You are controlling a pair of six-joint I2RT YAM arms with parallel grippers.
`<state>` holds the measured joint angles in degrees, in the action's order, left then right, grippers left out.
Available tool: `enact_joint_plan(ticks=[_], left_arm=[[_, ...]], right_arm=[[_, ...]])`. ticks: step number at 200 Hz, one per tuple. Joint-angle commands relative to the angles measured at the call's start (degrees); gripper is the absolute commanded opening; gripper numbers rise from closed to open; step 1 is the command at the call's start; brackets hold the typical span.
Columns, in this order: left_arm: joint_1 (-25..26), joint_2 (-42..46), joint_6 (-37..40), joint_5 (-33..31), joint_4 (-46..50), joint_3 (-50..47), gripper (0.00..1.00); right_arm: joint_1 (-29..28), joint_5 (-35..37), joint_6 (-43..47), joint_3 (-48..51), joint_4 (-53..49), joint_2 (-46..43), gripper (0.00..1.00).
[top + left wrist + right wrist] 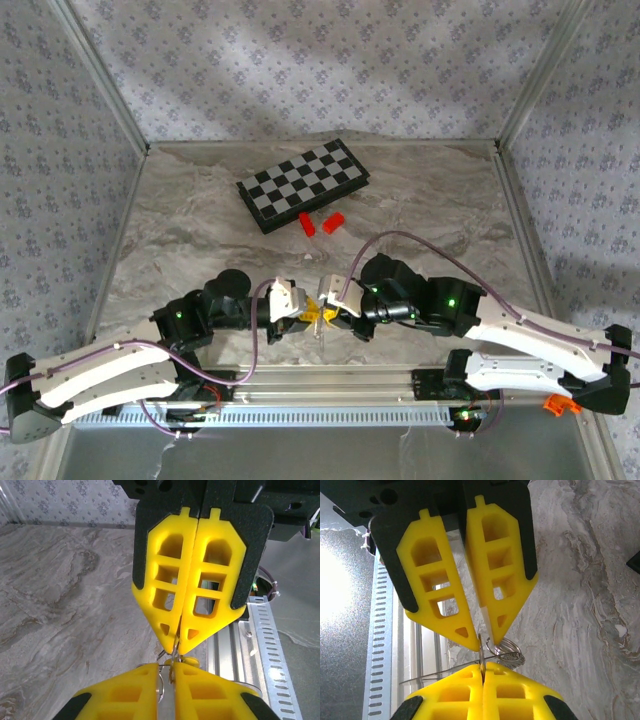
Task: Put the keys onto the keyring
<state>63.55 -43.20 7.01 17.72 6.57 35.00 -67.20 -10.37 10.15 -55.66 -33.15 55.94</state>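
Note:
My two grippers meet tip to tip well above the table's near edge, the left gripper [302, 312] on the left and the right gripper [333, 312] on the right. In the right wrist view my right gripper [482, 666] is shut on the key [481, 651], a thin flat piece seen edge-on. The silver coil of the keyring [509, 652] hangs at the left gripper's [486, 639] tips. In the left wrist view the left gripper [166, 667] shows a narrow gap holding the keyring's wire [161, 682] and the key's edge [175, 656]. Whether it clamps them is unclear.
A folded chessboard [305, 183] lies at the back of the marble table, with two red blocks [307, 225] [333, 221] in front of it. A slotted aluminium rail [330, 378] runs along the near edge, right under the grippers.

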Motion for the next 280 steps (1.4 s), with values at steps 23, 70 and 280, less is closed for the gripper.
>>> enact_joint_plan(ticks=[23, 70, 280], left_arm=[[0.6, -0.2, -0.7, 2.5, -4.2, 0.2, 0.12], [0.6, 0.0, -1.2, 2.9, -5.6, -0.7, 0.05], [0.6, 7.5, -1.2, 4.0, -18.2, -4.0, 0.0]], right_arm=[[0.2, -1.9, 0.3, -1.8, 1.0, 0.4, 0.0], [0.4, -2.3, 0.2, -1.2, 2.1, 0.8, 0.0], [2.4, -1.9, -6.9, 6.8, 15.0, -10.0, 0.43]])
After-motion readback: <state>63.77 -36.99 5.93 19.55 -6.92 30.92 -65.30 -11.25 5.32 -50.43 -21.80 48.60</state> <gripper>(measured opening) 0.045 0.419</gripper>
